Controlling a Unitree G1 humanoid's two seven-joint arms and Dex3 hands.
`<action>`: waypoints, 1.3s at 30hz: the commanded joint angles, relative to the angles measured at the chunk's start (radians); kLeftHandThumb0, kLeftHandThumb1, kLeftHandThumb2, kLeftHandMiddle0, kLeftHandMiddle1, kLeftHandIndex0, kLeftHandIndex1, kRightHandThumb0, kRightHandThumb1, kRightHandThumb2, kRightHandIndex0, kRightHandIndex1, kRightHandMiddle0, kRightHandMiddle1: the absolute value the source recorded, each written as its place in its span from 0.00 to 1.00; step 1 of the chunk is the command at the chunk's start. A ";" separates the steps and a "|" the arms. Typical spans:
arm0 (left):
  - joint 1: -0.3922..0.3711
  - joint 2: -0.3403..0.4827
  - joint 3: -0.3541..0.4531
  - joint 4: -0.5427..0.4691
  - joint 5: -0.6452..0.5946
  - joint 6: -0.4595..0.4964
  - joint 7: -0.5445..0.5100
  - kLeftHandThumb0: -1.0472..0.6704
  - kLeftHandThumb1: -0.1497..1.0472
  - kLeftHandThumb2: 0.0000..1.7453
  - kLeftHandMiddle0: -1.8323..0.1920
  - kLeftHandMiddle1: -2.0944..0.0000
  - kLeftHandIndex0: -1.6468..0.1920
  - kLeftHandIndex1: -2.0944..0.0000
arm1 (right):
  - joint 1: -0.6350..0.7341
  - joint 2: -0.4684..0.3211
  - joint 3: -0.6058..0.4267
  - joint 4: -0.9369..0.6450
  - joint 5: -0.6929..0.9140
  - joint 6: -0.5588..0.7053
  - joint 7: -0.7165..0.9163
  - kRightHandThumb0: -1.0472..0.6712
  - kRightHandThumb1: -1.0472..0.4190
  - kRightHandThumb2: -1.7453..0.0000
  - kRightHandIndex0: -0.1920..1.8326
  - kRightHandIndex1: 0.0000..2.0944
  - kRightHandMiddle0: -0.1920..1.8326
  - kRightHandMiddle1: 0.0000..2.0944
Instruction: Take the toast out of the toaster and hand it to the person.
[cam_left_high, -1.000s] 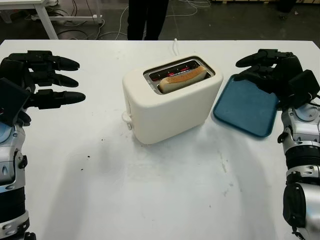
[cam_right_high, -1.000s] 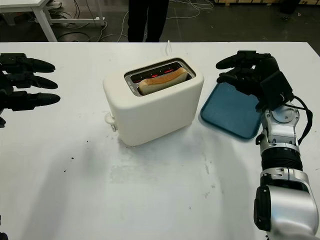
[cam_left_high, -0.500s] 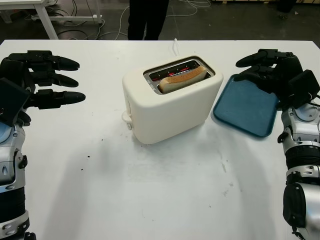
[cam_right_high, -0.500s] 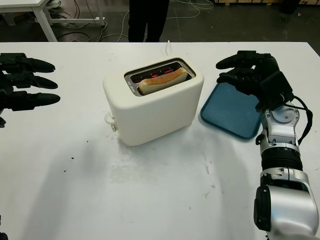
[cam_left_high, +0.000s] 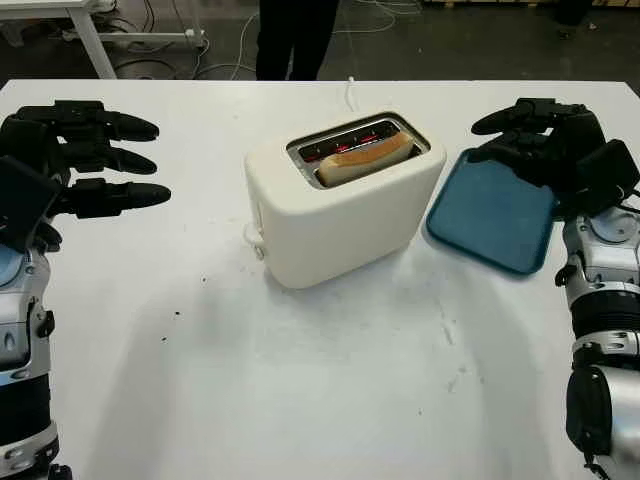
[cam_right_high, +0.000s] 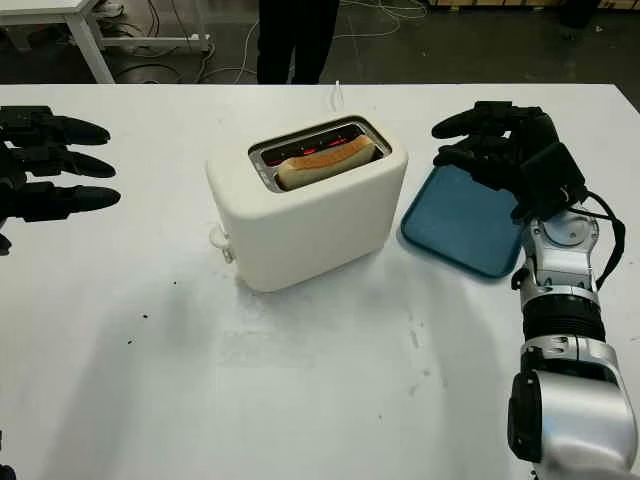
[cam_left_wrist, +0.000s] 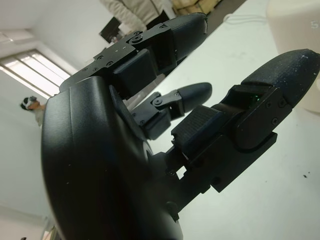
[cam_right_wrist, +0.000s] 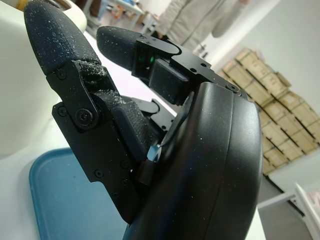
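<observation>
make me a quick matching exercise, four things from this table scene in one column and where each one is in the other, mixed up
Things:
1. slice of browned toast
2. cream single-slot toaster
3. flat blue plastic tray
4. left hand

Places:
A. middle of the white table
B. in the toaster's slot
C. open, above the table's left side
D. partly under the open right hand

Pairs: 1-B, 2-A, 3-D, 4-C

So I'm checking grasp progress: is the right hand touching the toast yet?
Apart. The left eye view shows the right hand over the blue tray, with bare table between it and the toast.
</observation>
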 joint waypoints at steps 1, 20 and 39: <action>0.006 0.008 0.005 0.002 -0.002 -0.010 -0.001 0.01 0.42 0.00 0.33 0.76 0.27 0.84 | -0.002 0.000 -0.001 -0.019 0.007 0.004 -0.006 0.00 0.18 1.00 0.62 0.35 0.65 0.23; 0.002 0.010 0.001 -0.004 0.003 0.001 0.002 0.02 0.42 0.00 0.33 0.76 0.28 0.83 | -0.004 0.002 -0.002 -0.017 0.009 -0.002 -0.006 0.00 0.18 1.00 0.62 0.36 0.65 0.23; 0.004 0.006 0.003 -0.002 -0.001 -0.005 0.002 0.03 0.41 0.00 0.33 0.77 0.28 0.83 | -0.005 -0.001 0.000 -0.009 0.005 -0.007 -0.005 0.00 0.17 1.00 0.62 0.36 0.64 0.23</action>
